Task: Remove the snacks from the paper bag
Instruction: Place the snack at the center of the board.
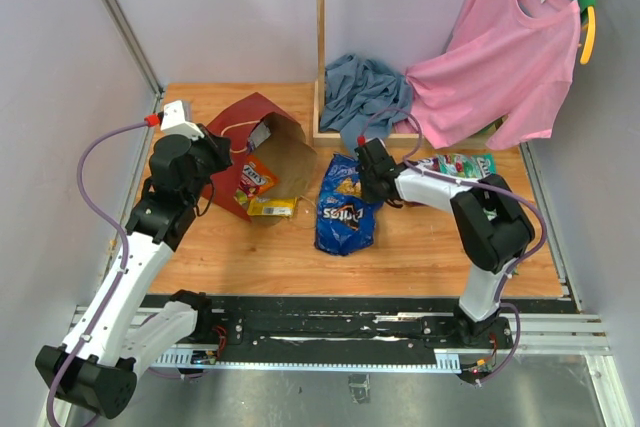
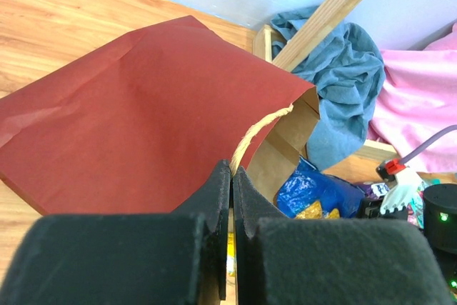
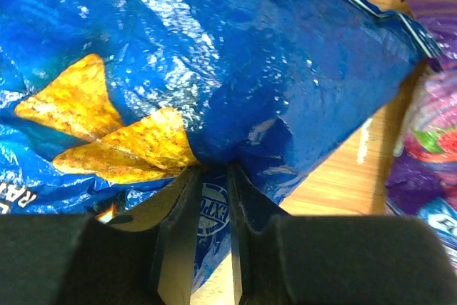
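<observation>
The dark-red paper bag (image 1: 240,127) (image 2: 143,119) lies on its side at the left, its mouth facing right. My left gripper (image 1: 220,152) (image 2: 233,171) is shut on its cord handle (image 2: 257,130) at the mouth. A red-orange packet (image 1: 255,179) and a yellow packet (image 1: 272,207) lie in the bag's opening. The blue Doritos bag (image 1: 345,212) (image 3: 235,55) (image 2: 314,191) rests on the table to the right of the paper bag. My right gripper (image 1: 362,175) (image 3: 214,169) is slightly open at its right side. A green packet (image 1: 465,164) and a purple packet (image 3: 428,155) lie to the right.
A pink shirt (image 1: 505,57) hangs at the back right over a crumpled blue cloth (image 1: 365,92) and a wooden frame (image 1: 321,37). Grey walls close in the table on the left, back and right.
</observation>
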{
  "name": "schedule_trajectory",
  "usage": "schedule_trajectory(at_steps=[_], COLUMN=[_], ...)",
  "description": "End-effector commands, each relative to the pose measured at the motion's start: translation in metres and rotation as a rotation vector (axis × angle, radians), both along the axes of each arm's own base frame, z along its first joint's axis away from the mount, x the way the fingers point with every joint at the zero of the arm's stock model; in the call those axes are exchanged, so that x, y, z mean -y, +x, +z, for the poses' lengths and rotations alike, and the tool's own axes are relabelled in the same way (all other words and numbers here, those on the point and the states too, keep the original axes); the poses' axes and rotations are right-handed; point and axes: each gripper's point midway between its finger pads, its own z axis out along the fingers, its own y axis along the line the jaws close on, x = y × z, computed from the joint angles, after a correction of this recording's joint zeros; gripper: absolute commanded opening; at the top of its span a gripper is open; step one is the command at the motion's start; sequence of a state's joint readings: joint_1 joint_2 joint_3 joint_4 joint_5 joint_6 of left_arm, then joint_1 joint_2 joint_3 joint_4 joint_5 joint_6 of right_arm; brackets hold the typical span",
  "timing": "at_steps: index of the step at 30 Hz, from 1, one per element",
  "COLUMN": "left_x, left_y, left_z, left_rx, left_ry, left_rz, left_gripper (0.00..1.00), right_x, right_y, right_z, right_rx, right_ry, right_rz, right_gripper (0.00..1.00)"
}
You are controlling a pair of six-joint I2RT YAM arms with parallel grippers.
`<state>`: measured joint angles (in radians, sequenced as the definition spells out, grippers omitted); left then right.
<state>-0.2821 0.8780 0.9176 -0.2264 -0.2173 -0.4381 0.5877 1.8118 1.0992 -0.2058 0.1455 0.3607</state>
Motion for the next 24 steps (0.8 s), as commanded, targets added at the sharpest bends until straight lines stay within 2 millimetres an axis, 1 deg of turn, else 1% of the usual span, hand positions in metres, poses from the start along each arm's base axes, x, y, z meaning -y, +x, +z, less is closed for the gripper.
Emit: schedule_trajectory(at_steps=[1,4,6,8,10,12,14,16,18,21,22,24], left_x=[-0.01,-0.01,-0.01,-0.01,-0.009,-0.01,-0.009,-0.009,-0.009,-0.008,-0.009,-0.008], left_y=[-0.002,-0.002,-0.002,-0.002,-0.002,-0.002,-0.002,-0.002,-0.002,-0.003,-0.003,-0.003], left_z=[0.007,0.007,0.008,0.008,0.008,0.008,0.009,0.009,0.009,0.01,0.011,0.011], left_rx=[0.031,0.032,0.034,0.033,0.035,0.035,0.037,0.038,0.039,0.043,0.045,0.044], left_ry=[0.013,0.011,0.009,0.01,0.009,0.01,0.009,0.008,0.008,0.004,0.003,0.001], left_rz=[0.039,0.036,0.035,0.034,0.033,0.033,0.03,0.029,0.028,0.028,0.028,0.025], left_gripper=[0.0,0.0,0.0,0.01,0.01,0.0,0.01,0.0,0.01,0.0,0.0,0.01], right_x=[0.06,0.077,0.078,0.066,0.052,0.039,0.027,0.02,0.021,0.032,0.03,0.012], right_y=[-0.011,-0.007,-0.004,-0.005,-0.009,-0.015,-0.025,-0.035,-0.046,-0.056,-0.058,-0.06], right_z=[-0.009,0.003,0.014,0.028,0.047,0.067,0.08,0.083,0.077,0.054,0.05,0.05], right_rx=[-0.049,-0.017,0.017,0.057,0.112,0.162,0.188,0.19,0.179,0.161,0.152,0.144], right_ry=[-0.156,-0.163,-0.153,-0.1,-0.055,-0.036,-0.018,0.013,0.054,0.062,0.073,0.143], right_rz=[-0.08,-0.111,-0.092,-0.039,0.007,0.048,0.084,0.095,0.074,0.018,0.021,0.059], right_gripper=[0.23,0.24,0.28,0.34,0.4,0.41,0.38,0.3,0.23,0.21,0.21,0.24])
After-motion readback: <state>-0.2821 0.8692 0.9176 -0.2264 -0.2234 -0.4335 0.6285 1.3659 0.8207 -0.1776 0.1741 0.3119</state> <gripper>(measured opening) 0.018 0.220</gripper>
